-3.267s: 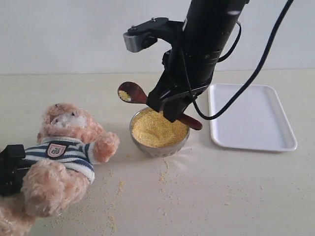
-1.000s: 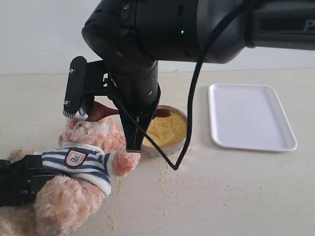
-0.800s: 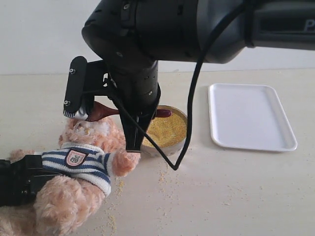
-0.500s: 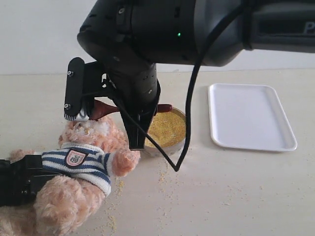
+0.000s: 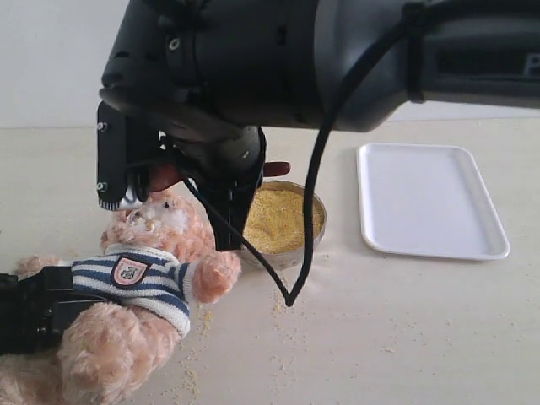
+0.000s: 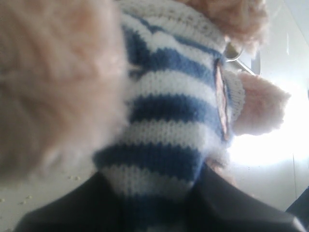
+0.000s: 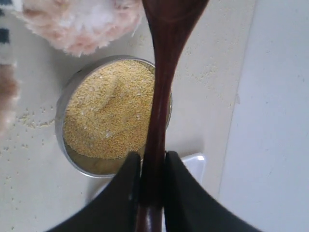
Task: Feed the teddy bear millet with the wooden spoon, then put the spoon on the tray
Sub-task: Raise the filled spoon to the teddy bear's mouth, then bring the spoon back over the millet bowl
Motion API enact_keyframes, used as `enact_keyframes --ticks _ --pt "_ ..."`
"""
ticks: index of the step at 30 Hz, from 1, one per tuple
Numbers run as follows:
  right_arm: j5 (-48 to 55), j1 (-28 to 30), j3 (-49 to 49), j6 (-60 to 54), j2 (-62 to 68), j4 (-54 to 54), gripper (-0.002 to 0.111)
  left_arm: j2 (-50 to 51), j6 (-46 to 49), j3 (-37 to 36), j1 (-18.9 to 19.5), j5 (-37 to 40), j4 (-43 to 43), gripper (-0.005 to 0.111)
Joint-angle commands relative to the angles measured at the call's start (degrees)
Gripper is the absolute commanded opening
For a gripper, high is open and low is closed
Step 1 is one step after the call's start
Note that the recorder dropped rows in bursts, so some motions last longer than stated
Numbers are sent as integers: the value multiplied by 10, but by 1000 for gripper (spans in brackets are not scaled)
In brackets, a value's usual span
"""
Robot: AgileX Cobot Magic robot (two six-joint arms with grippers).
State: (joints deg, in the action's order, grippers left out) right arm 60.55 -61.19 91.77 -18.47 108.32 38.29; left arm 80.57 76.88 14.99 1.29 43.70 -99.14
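the right pincer (image 7: 152, 162) is closed narrow on the handle of the wooden spoon (image 7: 157, 92). the spoon's bowl is cut off at the wrist frame's edge, close to the teddy bear (image 7: 82, 21) muzzle. in the exterior view the arm hides all but the spoon's dark ends. the left pincer (image 6: 154, 212), dim and blurred, grips the bear's striped waist. millet (image 7: 108, 113) fills the metal bowl (image 5: 319, 221) at 2 o'clock of the bear. the tray (image 5: 430, 198) lies at 3 o'clock of the bowl. loose grains (image 5: 196, 325) dot the pale counter (image 5: 405, 329) before a white wall (image 5: 51, 67).

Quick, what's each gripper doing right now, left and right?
Left gripper: closed on the teddy bear.
Right gripper: closed on the wooden spoon.
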Motion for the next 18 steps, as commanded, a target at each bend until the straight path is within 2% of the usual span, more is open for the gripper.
enact_keyframes --ticks 1,7,10,18 --pt "-13 47 3 36 -32 -28 0 -1 5 4 -5 12 -8 5" --pt "94 141 3 -53 -30 -165 0 -1 5 4 -5 12 -8 5" --pt "94 180 3 -84 -18 -195 0 -1 5 4 -5 12 -8 5" --pt "94 174 3 -93 31 -133 0 -1 4 4 -5 8 -8 5"
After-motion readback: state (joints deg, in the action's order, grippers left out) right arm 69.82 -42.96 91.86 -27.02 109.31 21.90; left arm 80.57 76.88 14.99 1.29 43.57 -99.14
